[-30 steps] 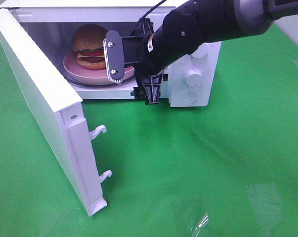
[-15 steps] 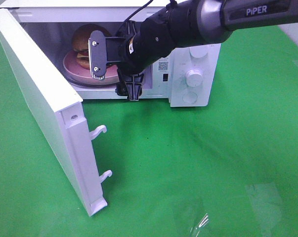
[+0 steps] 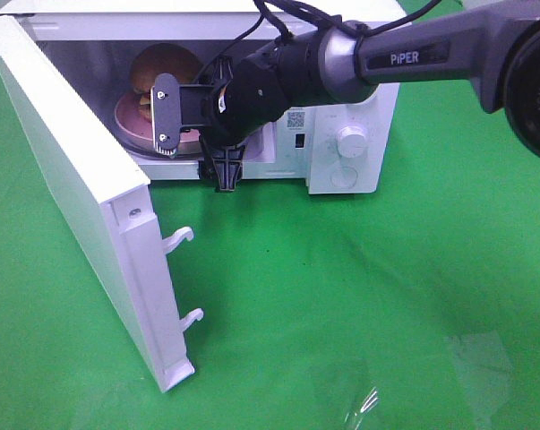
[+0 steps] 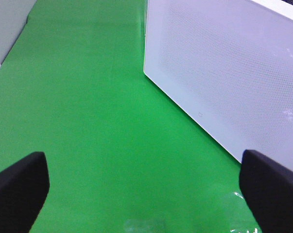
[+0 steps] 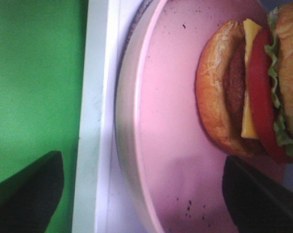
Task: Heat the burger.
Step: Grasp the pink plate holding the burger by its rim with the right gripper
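Green cloth (image 3: 359, 296) covers the whole work surface, and at its twelve o'clock edge stands a white microwave (image 3: 341, 116) with its door (image 3: 81, 197) swung wide toward eight o'clock. Inside the cavity the burger (image 3: 162, 67) sits on a round pink plate (image 3: 135, 125), which looks like the right spot for heating, so by my reading the door and the dials are what remain. At the mouth of the cavity, at about four o'clock from the burger, hangs the right gripper (image 3: 193, 143), jaws spread wide and holding nothing, turned on its side so one finger shows above the plate rim and the other below the sill. Its wrist view gives what the high camera cannot: bun, cheese, tomato, lettuce and patty (image 5: 253, 97) in close layers, with dark specks on the plate (image 5: 170, 121). Out of the high view entirely, the left gripper (image 4: 146, 189) shows only in its own camera, fingers far apart and empty, looking over bare cloth toward the door's mesh-patterned face (image 4: 224, 73).
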### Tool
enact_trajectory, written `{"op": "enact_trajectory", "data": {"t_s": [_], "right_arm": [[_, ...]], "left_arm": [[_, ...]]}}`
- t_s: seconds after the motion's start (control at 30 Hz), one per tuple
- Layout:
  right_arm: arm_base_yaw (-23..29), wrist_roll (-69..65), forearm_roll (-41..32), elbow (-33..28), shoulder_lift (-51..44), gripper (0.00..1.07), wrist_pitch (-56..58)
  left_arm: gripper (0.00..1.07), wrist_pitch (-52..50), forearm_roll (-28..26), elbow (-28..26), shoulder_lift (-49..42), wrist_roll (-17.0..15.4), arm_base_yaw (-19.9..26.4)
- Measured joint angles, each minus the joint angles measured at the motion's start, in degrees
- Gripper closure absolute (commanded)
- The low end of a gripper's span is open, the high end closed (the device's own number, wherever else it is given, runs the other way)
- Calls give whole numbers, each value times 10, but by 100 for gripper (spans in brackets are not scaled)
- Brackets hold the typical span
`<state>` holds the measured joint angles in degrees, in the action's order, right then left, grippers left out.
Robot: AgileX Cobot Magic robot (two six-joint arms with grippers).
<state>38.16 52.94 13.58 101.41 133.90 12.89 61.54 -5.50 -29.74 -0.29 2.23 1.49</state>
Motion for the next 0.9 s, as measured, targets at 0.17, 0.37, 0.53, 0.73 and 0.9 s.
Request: {"op": "enact_trajectory", "data": {"t_s": [0.17, 0.37, 0.53, 0.73, 0.9], "right_arm": [[0, 0, -9, 44, 29, 24, 7], [0, 0, -23, 73, 60, 25, 10], [0, 0, -36, 86, 80, 27, 10], [0, 0, -44, 91, 93, 35, 8], [0, 0, -55, 93, 93, 46, 6]], "left_arm": [[8, 0, 0, 0, 0, 0, 0], [8, 0, 0, 0, 0, 0, 0], [8, 0, 0, 0, 0, 0, 0], [8, 0, 0, 0, 0, 0, 0], [8, 0, 0, 0, 0, 0, 0]]}}
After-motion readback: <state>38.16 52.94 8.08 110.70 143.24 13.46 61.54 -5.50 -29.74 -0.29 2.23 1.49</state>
